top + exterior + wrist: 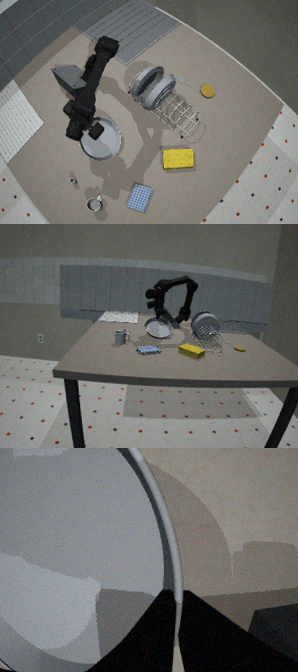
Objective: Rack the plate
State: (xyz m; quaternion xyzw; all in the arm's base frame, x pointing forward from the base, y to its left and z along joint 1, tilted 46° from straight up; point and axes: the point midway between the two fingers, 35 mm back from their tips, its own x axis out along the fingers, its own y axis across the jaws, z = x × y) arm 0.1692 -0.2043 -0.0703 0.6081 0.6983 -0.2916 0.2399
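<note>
From above, the gripper (pixel 95 132) sat over the upper left part of the plate (pixel 102 141), which lay toward the left side of the counter (pixel 229 135), between the arm's base and the near edge. The arm (pixel 92 78) reached down to it from the far left. The dish rack (pixel 173 111) stood near the middle of the worktop, running diagonally, with two plates (pixel 153 86) upright and close together in the slots at its far end; the remaining slots toward the near right stood bare wire. A yellow sponge (pixel 178 159) lay just beside the rack's near end, a small yellow disc (pixel 207 90) sat toward the right edge beyond the rack, and a checked blue cloth (pixel 139 197), a metal mug (pixel 95 203) and a tiny cup (pixel 73 180) lay toward the near left corner.

From the side, the plate (pixel 159 327) was tilted, its far edge raised under the gripper (pixel 160 315) while its lower edge looked to be on or just above the counter (pixel 123 363); contact there could not be told. The rack (pixel 208 333) stood level with its plates (pixel 205 322) upright, the sponge (pixel 191 351) in front of it, the mug (pixel 120 337) and cloth (pixel 148 350) to the plate's left.

At the wrist, the two dark fingers were pinched almost together on the plate's thin rim (pixel 162 544), which ran between them, so the gripper was clamped on the plate.
</note>
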